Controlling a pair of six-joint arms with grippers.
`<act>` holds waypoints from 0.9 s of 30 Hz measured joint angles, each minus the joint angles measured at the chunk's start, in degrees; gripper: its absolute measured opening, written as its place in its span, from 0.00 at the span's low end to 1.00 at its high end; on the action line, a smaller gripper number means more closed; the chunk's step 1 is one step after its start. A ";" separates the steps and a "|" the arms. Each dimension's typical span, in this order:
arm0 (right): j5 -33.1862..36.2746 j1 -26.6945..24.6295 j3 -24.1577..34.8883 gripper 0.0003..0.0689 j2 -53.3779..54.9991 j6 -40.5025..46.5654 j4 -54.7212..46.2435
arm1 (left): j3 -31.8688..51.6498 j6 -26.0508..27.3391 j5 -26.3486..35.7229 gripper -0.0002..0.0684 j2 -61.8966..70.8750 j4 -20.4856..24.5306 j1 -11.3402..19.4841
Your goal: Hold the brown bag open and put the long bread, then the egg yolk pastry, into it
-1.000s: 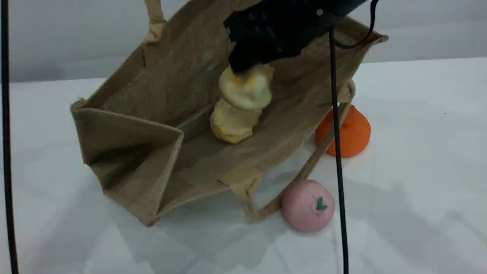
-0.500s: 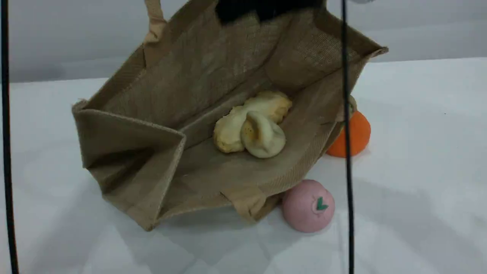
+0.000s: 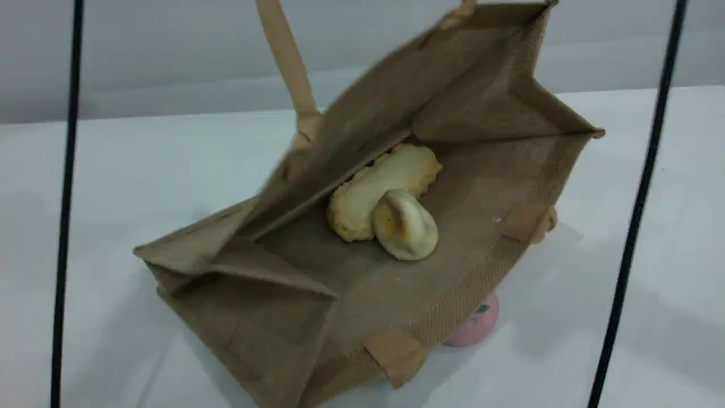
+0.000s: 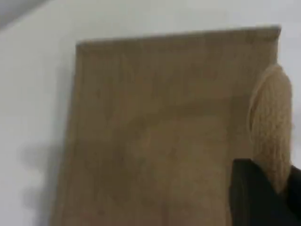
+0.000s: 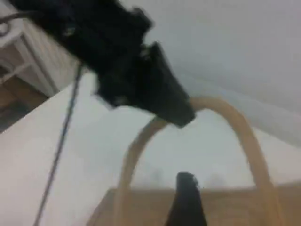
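Observation:
The brown bag (image 3: pixel 498 170) hangs tilted with its mouth toward the camera, one beige handle (image 3: pixel 286 62) running up out of the scene view. Inside it the long bread (image 3: pixel 374 190) lies on the lower wall, and the egg yolk pastry (image 3: pixel 405 224) rests against its front. My left gripper (image 4: pixel 277 193) is shut on the handle (image 4: pixel 270 122); the right wrist view shows it (image 5: pixel 176 113) pinching the top of the handle loop (image 5: pixel 136 146). My right gripper (image 5: pixel 186 202) hovers above the bag rim, open, holding nothing.
A pink ball (image 3: pixel 478 326) peeks out from under the bag's lower edge. Two black cables (image 3: pixel 65 198) (image 3: pixel 640 198) hang down at left and right of the scene. White table (image 3: pixel 141 170) lies all around the bag.
The right gripper let the egg yolk pastry drop beside the long bread and rose out of the scene view. The bag swung right and down, covering the orange toy and most of the pink ball.

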 joint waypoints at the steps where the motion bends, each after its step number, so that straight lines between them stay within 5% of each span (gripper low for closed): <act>1: 1.61 0.00 0.00 0.71 -0.92 1.78 -1.94 | 0.00 -0.05 -0.05 0.15 0.62 0.00 0.00; 6: 10.71 0.00 0.00 0.70 -5.96 12.95 -13.83 | 0.00 0.18 0.01 0.27 3.58 -2.30 0.00; 14: 22.77 0.00 0.00 0.64 -16.00 27.97 -30.95 | 0.00 3.49 0.17 0.68 3.49 -6.86 0.00; 21: 28.92 0.00 1.51 0.64 -24.49 38.61 -43.22 | 0.00 2.79 0.42 0.78 -0.99 0.70 -0.14; 27: 28.87 0.00 11.23 0.64 -33.64 43.25 -46.43 | 2.40 2.55 0.39 0.78 -8.30 7.39 -3.76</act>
